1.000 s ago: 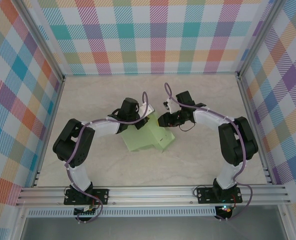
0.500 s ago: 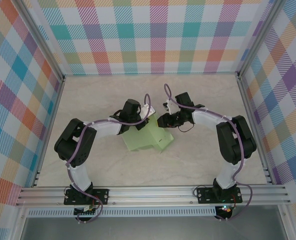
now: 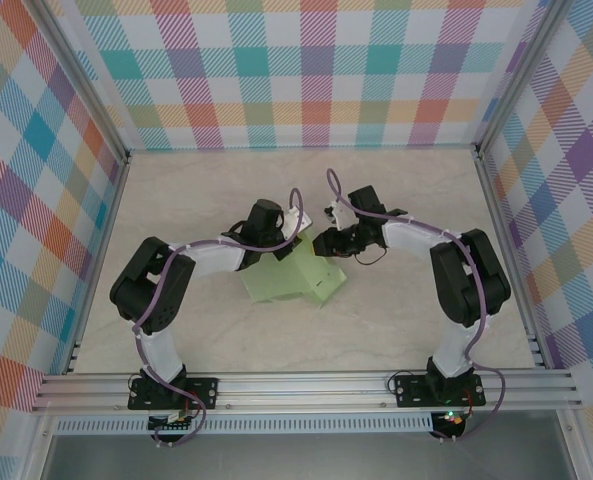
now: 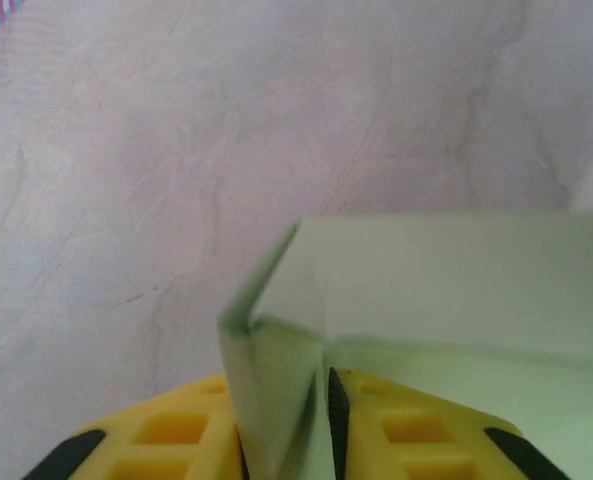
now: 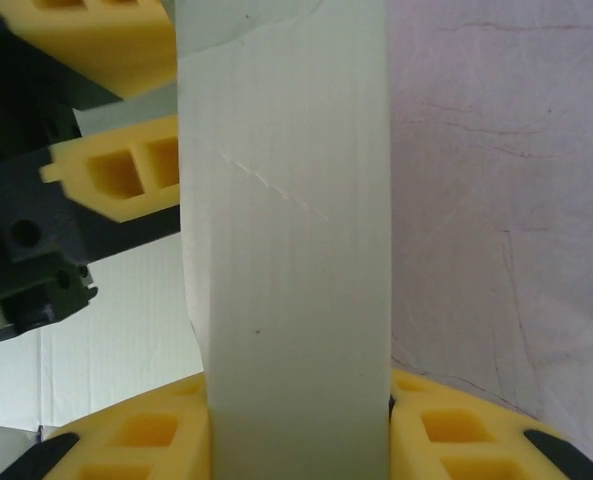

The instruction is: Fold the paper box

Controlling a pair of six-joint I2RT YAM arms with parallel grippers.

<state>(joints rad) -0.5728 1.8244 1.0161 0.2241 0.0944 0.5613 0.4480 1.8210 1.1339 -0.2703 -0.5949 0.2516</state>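
Right gripper [image 5: 298,440] first: yellow fingers [image 5: 141,440] pressed vs both sides of a wide strip of the paper box [image 5: 286,250], card filling the whole gap, firm hold. Left gripper [image 4: 291,425]: fingers [image 4: 166,435] flanking a folded corner flap, thin dark slit beside the card, so perhaps barely parted; can't tell if gripping or just bracketing. Seen from above, both wrists meeting over the box's far edge, tips near each other. Pale green card lying approx ctr on the table [image 3: 176,200], partly folded, flap raised btwn the arms.
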